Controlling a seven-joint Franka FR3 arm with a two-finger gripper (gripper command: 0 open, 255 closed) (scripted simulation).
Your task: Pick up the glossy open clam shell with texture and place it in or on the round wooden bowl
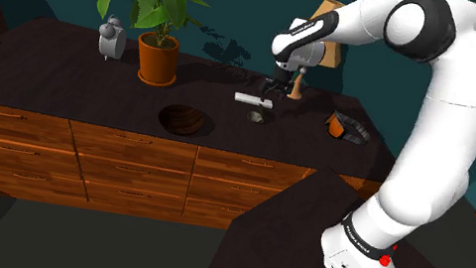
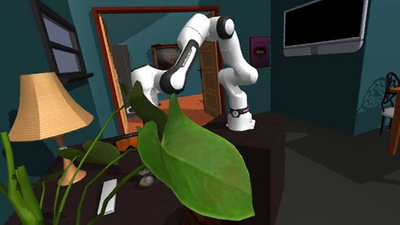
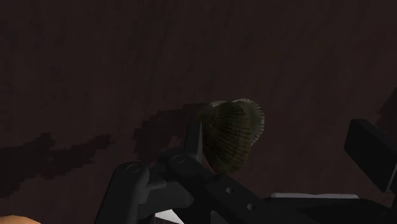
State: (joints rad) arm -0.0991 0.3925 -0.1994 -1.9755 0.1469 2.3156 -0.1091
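Observation:
The clam shell (image 1: 255, 117) is small, ribbed and olive-brown. It lies on the dark dresser top (image 1: 57, 66) just in front of a flat white bar (image 1: 253, 101). My black gripper (image 1: 271, 87) hangs a little above the shell and touches nothing. In the wrist view the shell (image 3: 232, 133) lies below the gripper (image 3: 278, 158), whose fingers stand apart; nothing is between them. The round dark wooden bowl (image 1: 185, 121) sits near the dresser's front edge, towards the shoulder view's left of the shell. In the second exterior view the shell (image 2: 146, 180) lies beside the white bar (image 2: 108, 195).
A potted plant (image 1: 160, 39) and a small grey object (image 1: 112, 38) stand behind the bowl. A lamp (image 1: 322, 34) stands behind the gripper, and an orange-and-black item (image 1: 348, 127) lies towards the shoulder view's right. Large leaves (image 2: 196, 162) block much of the second exterior view.

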